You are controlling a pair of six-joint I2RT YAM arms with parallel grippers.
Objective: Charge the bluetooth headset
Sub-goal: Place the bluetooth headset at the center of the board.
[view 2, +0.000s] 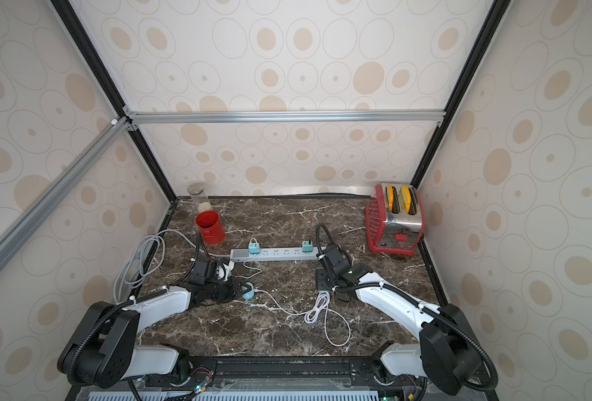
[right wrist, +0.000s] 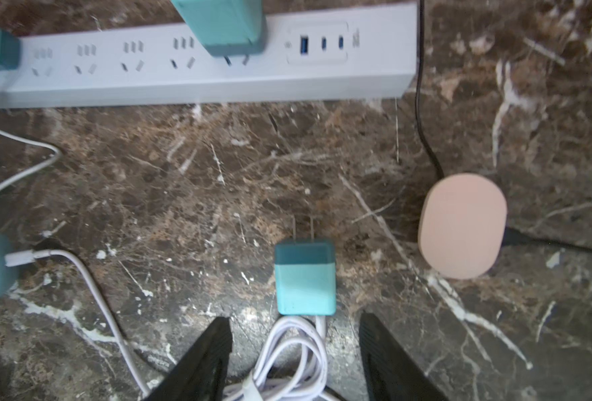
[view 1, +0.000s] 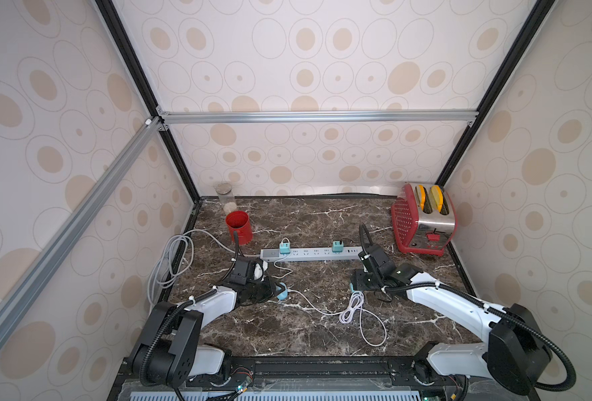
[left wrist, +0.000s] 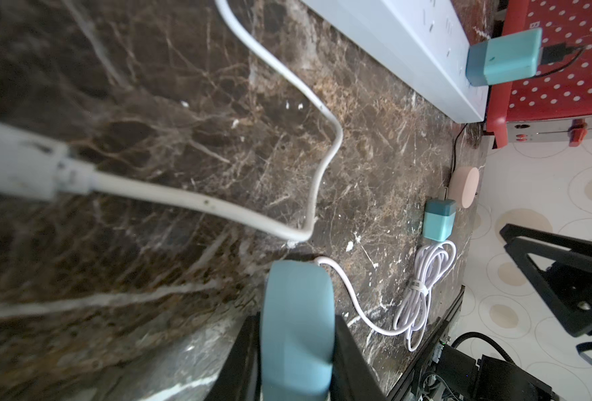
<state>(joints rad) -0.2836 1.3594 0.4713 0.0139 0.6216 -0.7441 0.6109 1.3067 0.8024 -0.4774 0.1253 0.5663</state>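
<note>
My worry is the right jaws closing on the wrong thing. The bundled white cable (right wrist: 287, 357) lies between them, just in front of the loose teal two-prong charger block (right wrist: 305, 277) on the marbled brown counter (right wrist: 183, 173). A grab there could catch cord, skew the prongs off the long white power strip (right wrist: 218, 76), or tug the plug out of the rounded teal headset case (left wrist: 298, 295). The right jaws stand wide apart, holding nothing. The left jaws are clamped on that case, low at the counter's left side, in front of the strip.
</note>
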